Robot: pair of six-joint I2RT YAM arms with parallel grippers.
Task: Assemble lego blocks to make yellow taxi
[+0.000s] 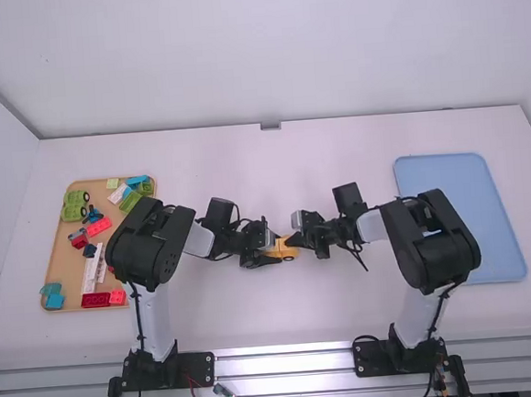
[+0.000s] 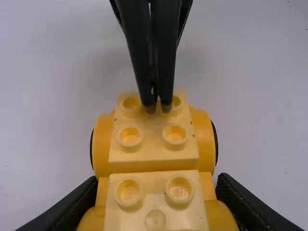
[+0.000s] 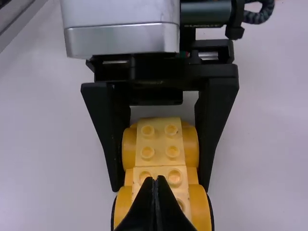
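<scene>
Right wrist view: yellow taxi (image 3: 159, 154) btwn fingers of L gripper (image 1: 277, 250)

And it's a robotics lab we're looking at, a test bench by every sign! Two jointed robot arms, white links and black joints, stand side by side: the left arm (image 1: 155, 308) and the right arm (image 1: 434, 240), each on a black mounting plate. Under them run silvery metal rails (image 1: 283, 361) along the near edge, with loose black cables (image 1: 228, 395) and small orange connectors right there. Ahead, a smooth white table (image 1: 272, 161) meets a plain white wall (image 1: 272, 51). And look, a shallow tan tray (image 1: 61, 265) of colourful plastic toy bricks (image 1: 95, 300) on one side, a flat light-blue tray (image 1: 447, 170) on the other!
</scene>
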